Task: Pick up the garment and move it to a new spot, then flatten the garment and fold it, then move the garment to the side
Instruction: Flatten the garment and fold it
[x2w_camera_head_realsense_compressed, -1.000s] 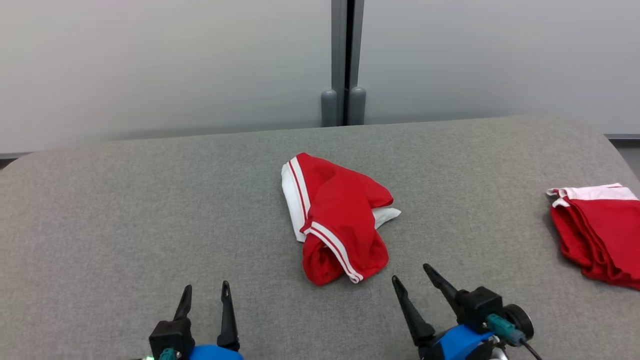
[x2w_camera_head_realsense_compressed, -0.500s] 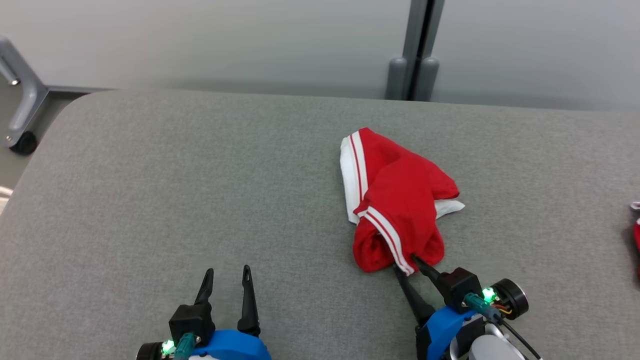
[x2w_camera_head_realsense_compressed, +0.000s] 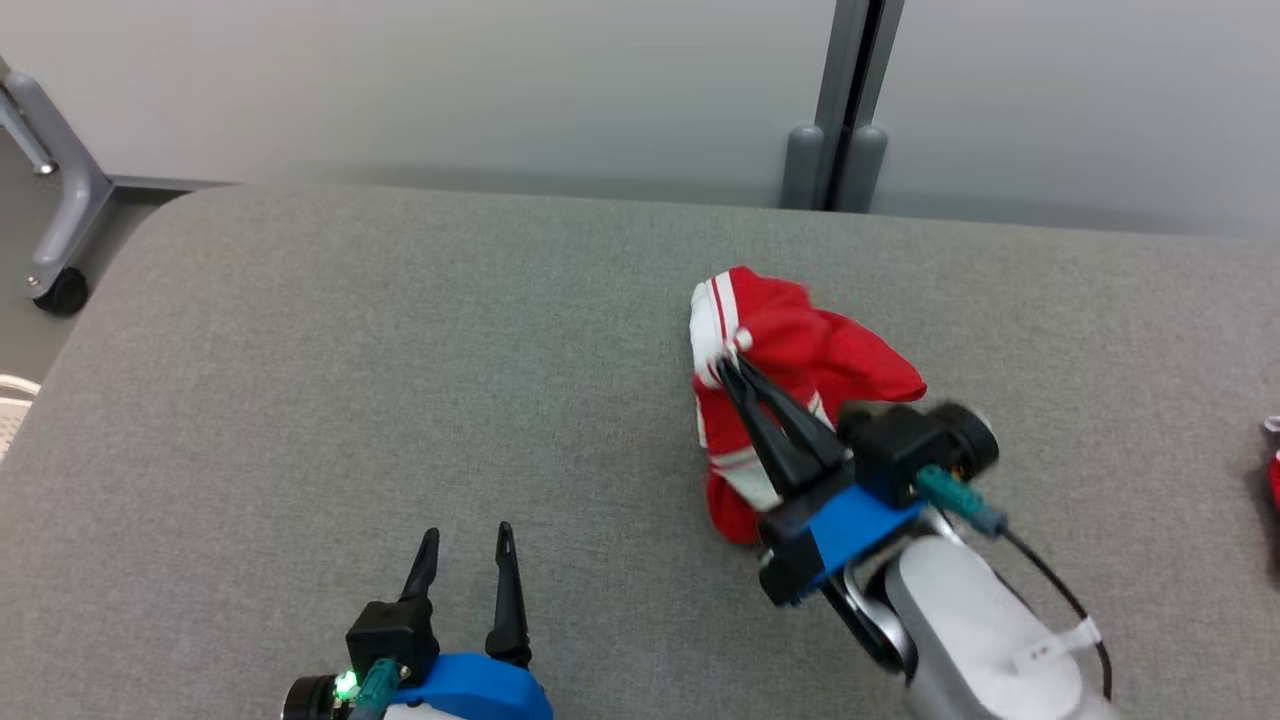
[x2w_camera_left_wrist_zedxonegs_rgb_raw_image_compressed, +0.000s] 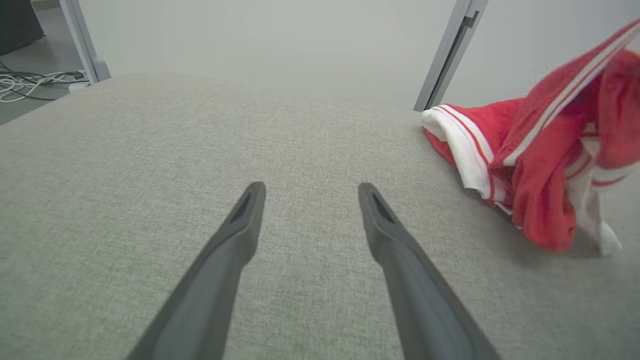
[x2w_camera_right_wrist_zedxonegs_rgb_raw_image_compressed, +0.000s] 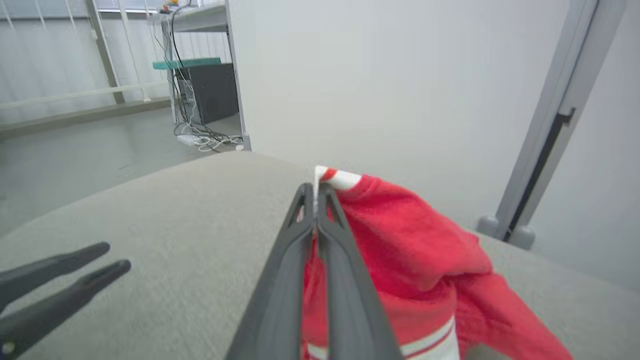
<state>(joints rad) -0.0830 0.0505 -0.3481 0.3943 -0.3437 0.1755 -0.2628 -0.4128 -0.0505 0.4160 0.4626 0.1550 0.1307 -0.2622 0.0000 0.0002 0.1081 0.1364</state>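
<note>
The garment (x2w_camera_head_realsense_compressed: 800, 350) is a crumpled red piece with white bands and stripes, right of centre on the grey padded table (x2w_camera_head_realsense_compressed: 350, 350). My right gripper (x2w_camera_head_realsense_compressed: 730, 368) is shut on its white-striped hem and holds that part lifted above the table, with the rest hanging down. In the right wrist view the closed fingers (x2w_camera_right_wrist_zedxonegs_rgb_raw_image_compressed: 315, 192) pinch the hem, and red cloth (x2w_camera_right_wrist_zedxonegs_rgb_raw_image_compressed: 415, 250) drapes to the right. My left gripper (x2w_camera_head_realsense_compressed: 465, 540) stands open over bare table at the lower left, apart from the garment (x2w_camera_left_wrist_zedxonegs_rgb_raw_image_compressed: 530, 165), which lies to its right in the left wrist view.
A second red and white cloth (x2w_camera_head_realsense_compressed: 1272, 460) peeks in at the table's right edge. A grey post (x2w_camera_head_realsense_compressed: 840, 110) stands behind the table against a pale wall. A wheeled grey frame leg (x2w_camera_head_realsense_compressed: 55, 200) is off the table's far left corner.
My right gripper went from open beside the garment to shut on its striped hem and rose, lifting the cloth. The head camera turned, shifting the scene rightward. The left gripper stayed open.
</note>
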